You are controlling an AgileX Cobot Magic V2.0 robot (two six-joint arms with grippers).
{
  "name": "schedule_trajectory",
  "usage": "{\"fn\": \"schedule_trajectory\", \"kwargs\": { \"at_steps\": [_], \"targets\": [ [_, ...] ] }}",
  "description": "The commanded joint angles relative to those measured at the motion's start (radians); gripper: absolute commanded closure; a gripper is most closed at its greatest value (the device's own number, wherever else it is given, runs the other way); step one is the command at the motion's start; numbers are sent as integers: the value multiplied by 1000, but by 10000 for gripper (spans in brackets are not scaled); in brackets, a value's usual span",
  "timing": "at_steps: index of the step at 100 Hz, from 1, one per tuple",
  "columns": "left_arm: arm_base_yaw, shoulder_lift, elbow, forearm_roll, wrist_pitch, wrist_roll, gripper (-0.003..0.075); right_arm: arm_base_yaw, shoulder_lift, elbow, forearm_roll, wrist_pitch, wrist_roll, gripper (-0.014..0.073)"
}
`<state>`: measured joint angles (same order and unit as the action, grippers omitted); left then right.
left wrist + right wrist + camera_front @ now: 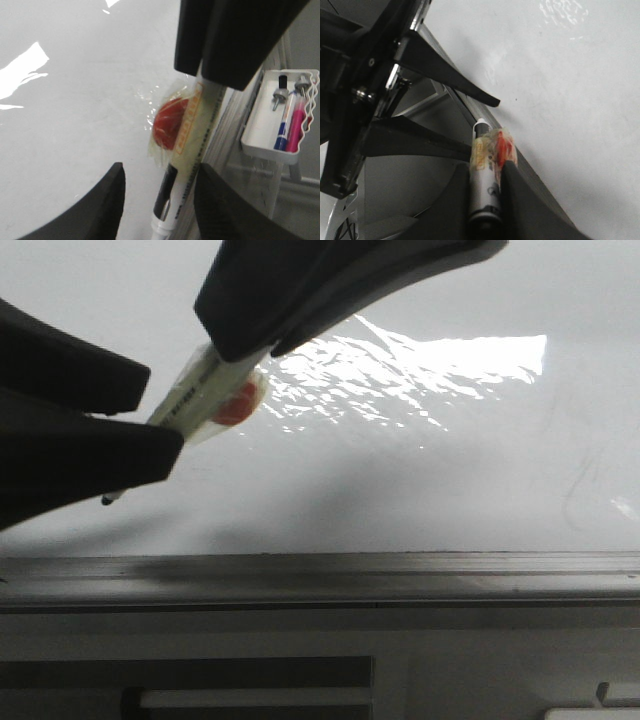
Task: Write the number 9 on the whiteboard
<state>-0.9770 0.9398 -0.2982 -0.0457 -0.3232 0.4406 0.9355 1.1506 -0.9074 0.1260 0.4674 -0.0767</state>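
Observation:
My right gripper (245,352) is shut on a white marker (200,395) that has a red blob (237,405) taped to its barrel. The marker slants down over the glossy whiteboard (400,490). My left gripper (165,408) stands open around the marker's lower end. In the left wrist view the marker (192,135) runs between that gripper's (161,170) fingers, close to one finger (220,205) and apart from the other. In the right wrist view the fingers of the right gripper (486,170) pinch the barrel (485,200). The number 9 is out of view.
A grey metal ledge (400,575) runs along the board's near edge. A faint grey scribble (580,490) marks the board at the right. A white tray (260,145) with several pens (285,130) hangs beyond the ledge. Bright glare (420,380) lies mid-board.

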Motion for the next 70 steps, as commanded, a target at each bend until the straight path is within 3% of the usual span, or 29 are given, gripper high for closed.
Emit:
{"fn": "schedule_trajectory", "kwargs": {
  "at_steps": [1, 26, 70],
  "targets": [
    [3, -83, -30, -80, -94, -9, 406, -19, -33, -37, -5, -41, 32, 655],
    [47, -247, -30, -186, -52, 4, 406, -128, -63, -97, -5, -7, 77, 655],
    [74, -260, -30, -195, -52, 4, 406, -315, 20, -277, -11, 102, 87, 654]
  ]
}}
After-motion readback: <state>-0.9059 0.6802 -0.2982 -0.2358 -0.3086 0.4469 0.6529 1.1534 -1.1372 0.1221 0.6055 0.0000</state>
